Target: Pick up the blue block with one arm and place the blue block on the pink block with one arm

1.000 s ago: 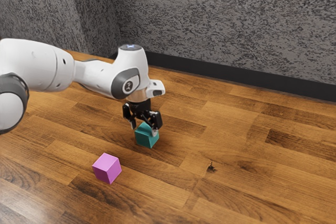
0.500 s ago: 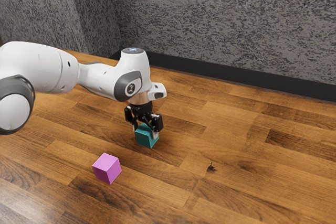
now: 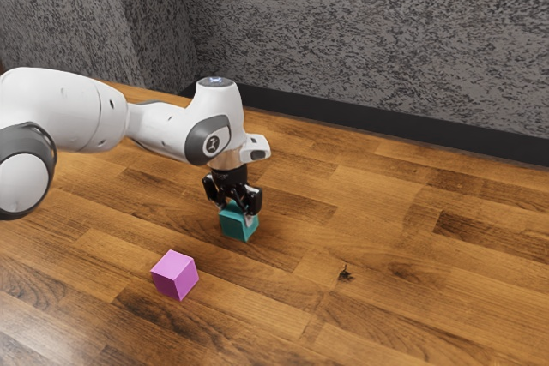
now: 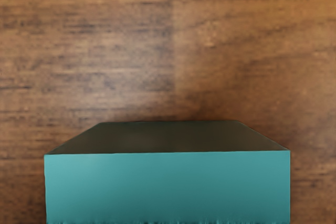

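Observation:
The blue block (image 3: 241,227), teal in colour, rests on the wooden table near the middle of the exterior view. My gripper (image 3: 233,209) has come straight down over it, and its black fingers press the block's upper part from two sides. In the wrist view the blue block (image 4: 167,187) sits large and close just under my hand. The pink block (image 3: 174,274) lies on the table nearer the camera and toward the exterior view's left of the blue block, apart from it.
A small dark mark (image 3: 345,273) lies on the wood (image 3: 412,237) toward the exterior view's right of the blocks. A grey textured wall (image 3: 386,32) with a black baseboard runs along the table's far side.
My hand dropped lower onto the blue block and the fingers drew inward from a wider spread until they met its sides. Both blocks stayed where they were.

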Tool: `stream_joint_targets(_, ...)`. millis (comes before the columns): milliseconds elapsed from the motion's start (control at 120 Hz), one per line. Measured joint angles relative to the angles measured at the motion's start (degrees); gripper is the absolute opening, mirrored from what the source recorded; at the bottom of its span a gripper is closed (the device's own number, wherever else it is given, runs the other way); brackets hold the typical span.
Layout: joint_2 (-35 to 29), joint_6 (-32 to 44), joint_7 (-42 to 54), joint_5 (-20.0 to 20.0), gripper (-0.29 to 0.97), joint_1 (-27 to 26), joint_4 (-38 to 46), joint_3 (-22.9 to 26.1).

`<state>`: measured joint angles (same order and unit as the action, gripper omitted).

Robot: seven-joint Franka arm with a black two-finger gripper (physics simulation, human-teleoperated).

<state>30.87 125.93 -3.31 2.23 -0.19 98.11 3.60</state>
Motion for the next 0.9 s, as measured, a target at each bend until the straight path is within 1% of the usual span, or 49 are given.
stream_joint_targets(150, -1.1, -0.1, -0.2, 0.2, 0.36, -0.1, 0.2, 0.0)
stream_joint_targets(275, -6.5, -2.0, -0.4, 0.3, 0.33, -0.1, 2.2, 0.1)
stream_joint_targets(458, -16.9, -3.8, -0.7, 0.4, 0.32, -0.1, 11.5, 0.2)
stream_joint_targets(642, -25.1, -4.3, -1.0, 0.4, 0.32, -0.1, 20.8, 0.3)
stream_joint_targets(800, -30.5, -3.8, -1.1, 0.4, 0.32, -0.2, 27.3, -0.2)
stream_joint_targets(900, -32.0, -3.4, -1.1, 0.4, 0.31, -1.1, 30.1, -1.4)
